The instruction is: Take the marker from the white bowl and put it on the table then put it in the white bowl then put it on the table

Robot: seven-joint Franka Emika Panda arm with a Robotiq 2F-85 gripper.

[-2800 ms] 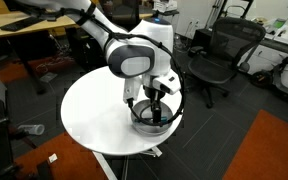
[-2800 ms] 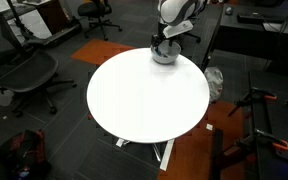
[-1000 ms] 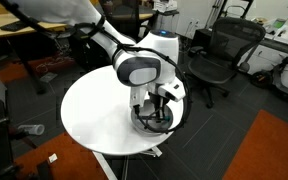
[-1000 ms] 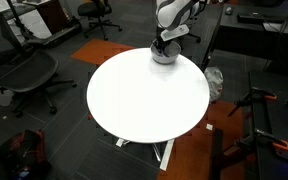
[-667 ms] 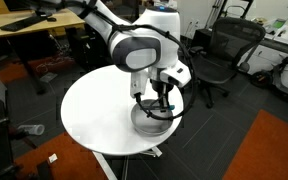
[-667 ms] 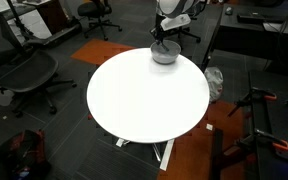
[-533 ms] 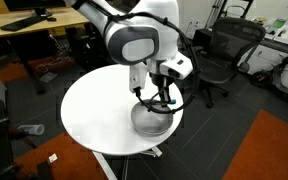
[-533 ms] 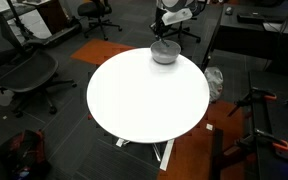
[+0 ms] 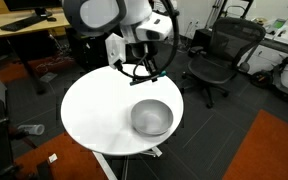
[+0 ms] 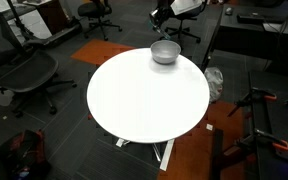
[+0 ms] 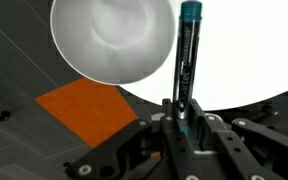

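In the wrist view my gripper point(image 11: 182, 118) is shut on the marker point(image 11: 186, 55), a slim dark stick with a teal tip that points away from the jaws over the white table point(image 11: 239, 50). The white bowl point(image 11: 112, 38) lies empty below, up and left of the marker. In both exterior views the gripper point(image 9: 150, 70) point(image 10: 155, 17) hangs well above the bowl point(image 9: 151, 117) point(image 10: 165, 51), which sits near the round table's edge point(image 9: 89, 115) point(image 10: 144, 100). The marker is small but can be made out there.
Black office chairs point(image 9: 212, 55) point(image 10: 24, 70) stand around the table. A wooden desk point(image 9: 29, 25) is behind it. An orange carpet patch point(image 9: 274, 150) lies on the dark floor beside the pedestal.
The arm has risen from inside the bowl to well above it, carrying the marker up with it. The bowl is left empty.
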